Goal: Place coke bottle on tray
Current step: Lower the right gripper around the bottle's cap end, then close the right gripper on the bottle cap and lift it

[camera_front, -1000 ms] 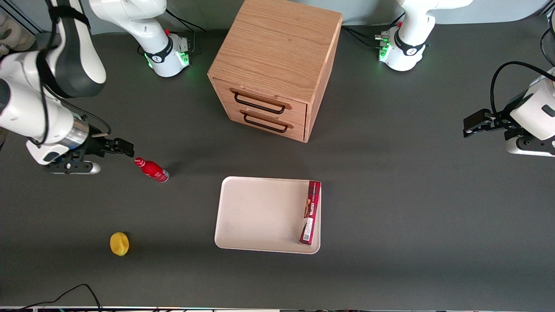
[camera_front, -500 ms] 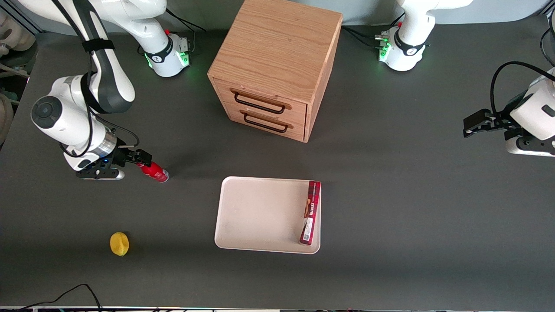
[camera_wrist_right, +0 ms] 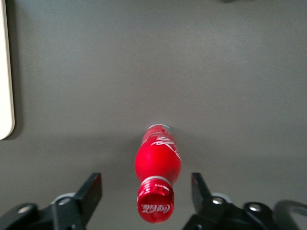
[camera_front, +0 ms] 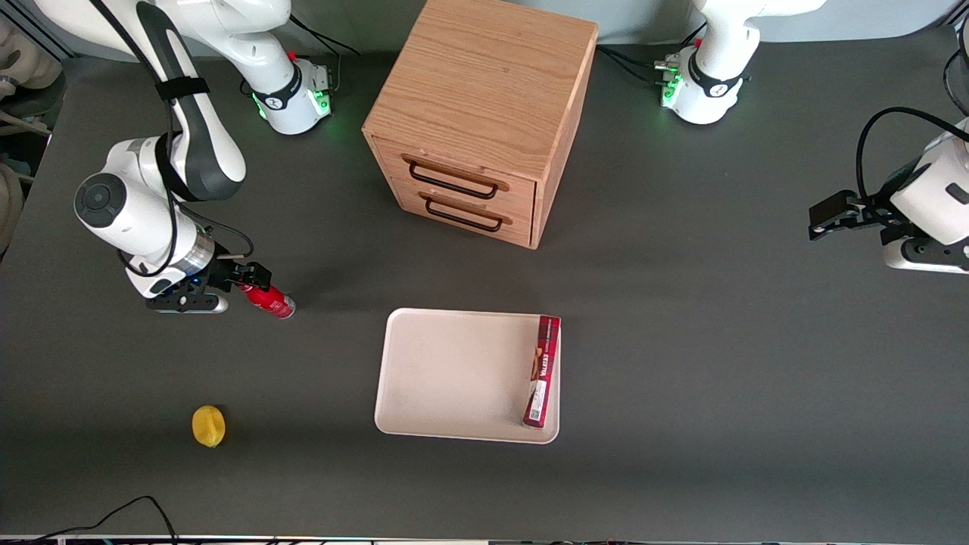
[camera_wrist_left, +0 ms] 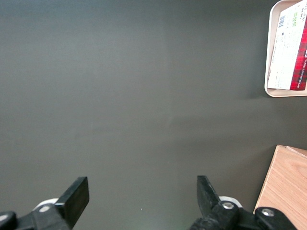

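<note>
The coke bottle point(camera_front: 271, 300) stands upright on the dark table, toward the working arm's end, small, glossy red with a red cap and white lettering. In the right wrist view the coke bottle point(camera_wrist_right: 157, 172) has its cap between my spread fingers. My gripper point(camera_front: 252, 278) is open, above the bottle's cap, with a finger point(camera_wrist_right: 92, 190) on each side and a gap to the bottle on both. The tray point(camera_front: 424, 356) is cream-white, nearer the front camera and toward the table's middle. A sliver of its rim point(camera_wrist_right: 5, 91) shows in the right wrist view.
A long dark-red box point(camera_front: 542, 371) lies in the tray along its edge toward the parked arm. A wooden drawer cabinet point(camera_front: 484, 113) stands farther from the camera than the tray. A lemon point(camera_front: 208, 425) lies nearer the camera than the bottle.
My gripper has come down toward the bottle's cap. The bottle has not moved.
</note>
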Controlling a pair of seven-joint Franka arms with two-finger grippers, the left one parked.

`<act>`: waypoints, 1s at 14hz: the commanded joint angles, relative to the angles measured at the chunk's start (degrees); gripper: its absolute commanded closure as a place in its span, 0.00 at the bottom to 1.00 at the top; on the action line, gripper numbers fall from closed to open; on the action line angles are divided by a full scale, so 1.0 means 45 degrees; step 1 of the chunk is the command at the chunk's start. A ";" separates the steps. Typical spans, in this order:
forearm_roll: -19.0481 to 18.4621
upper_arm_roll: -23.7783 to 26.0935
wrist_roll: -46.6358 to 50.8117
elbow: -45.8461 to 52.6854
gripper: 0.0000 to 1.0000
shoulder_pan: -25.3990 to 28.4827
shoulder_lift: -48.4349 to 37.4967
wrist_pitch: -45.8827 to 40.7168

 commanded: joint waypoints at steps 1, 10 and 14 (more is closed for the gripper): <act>-0.0048 0.0022 -0.0161 -0.0297 0.47 -0.0008 -0.0221 0.0229; -0.0048 0.0022 -0.0122 0.1179 1.00 -0.0144 -0.0807 -0.2261; -0.0028 0.0022 0.0112 0.5142 1.00 -0.0203 -0.0613 -0.6635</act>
